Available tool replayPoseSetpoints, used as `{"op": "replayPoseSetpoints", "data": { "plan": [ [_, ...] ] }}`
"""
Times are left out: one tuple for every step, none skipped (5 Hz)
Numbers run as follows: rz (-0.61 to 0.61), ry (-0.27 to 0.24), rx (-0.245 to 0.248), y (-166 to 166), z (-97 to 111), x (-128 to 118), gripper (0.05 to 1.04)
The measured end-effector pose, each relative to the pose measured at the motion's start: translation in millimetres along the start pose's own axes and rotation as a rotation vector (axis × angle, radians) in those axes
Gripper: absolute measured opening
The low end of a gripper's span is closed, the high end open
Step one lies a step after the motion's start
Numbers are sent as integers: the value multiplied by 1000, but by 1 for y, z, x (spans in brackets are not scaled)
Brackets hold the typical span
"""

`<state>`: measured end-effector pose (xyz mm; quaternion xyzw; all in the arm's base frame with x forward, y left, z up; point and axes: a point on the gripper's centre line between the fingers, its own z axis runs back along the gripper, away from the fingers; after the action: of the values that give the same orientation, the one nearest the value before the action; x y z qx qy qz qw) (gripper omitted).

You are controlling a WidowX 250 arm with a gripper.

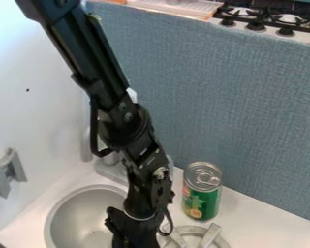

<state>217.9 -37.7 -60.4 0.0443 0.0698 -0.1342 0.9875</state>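
- Claw (135, 235): hangs over the R edge of the sink, btwn the bowl & a round grey fitting. Can't tell if it's open or closed, or w/ anything in it.
- L of claw, farthest out: grey bracket (8, 172) on the white wall.
- Just L of claw: grey sink bowl (77, 213), prob. rigid.
- Behind claw, slightly L: grey faucet base (110, 169), partly hidden by the arm.
- Just R of claw: the round grey fitting (196, 236) w/ raised bars, prob. a burner. Looks stiff; bars could snag a low grip.
- R of claw & a bit behind: green can (201, 199), upright on the white counter (255, 218), near the fitting. Lid w/ pull tab looks sealed, so prob. full & heavy for its size. Stiff metal: won't squash under a modest grip, might dent under a hard one. Smooth curved side could slip, esp. if wet. Best hold: opposite sides of the body, approx mid-height, claw centered & square to it. Avoid the tab & top rim; an off-center or high pinch could tip or spin it.
- Behind claw, running R: blue divider (216, 97), close behind the can, so little room on that side.
- Far behind claw, R: stove (256, 26), past the divider.
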Motion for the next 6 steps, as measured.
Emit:
{"op": "replayPoseSetpoints", "data": {
  "plan": [
    [-8,4,-15,-2,1,-3,247],
    [-33,-94,3,-8,32,6,178],
    [-137,-183,54,-25,60,20,136],
    [-192,-252,116,-35,82,40,111],
    [-234,-264,194,-40,82,62,111],
    [-254,-231,337,-42,70,76,111]
  ]
}}
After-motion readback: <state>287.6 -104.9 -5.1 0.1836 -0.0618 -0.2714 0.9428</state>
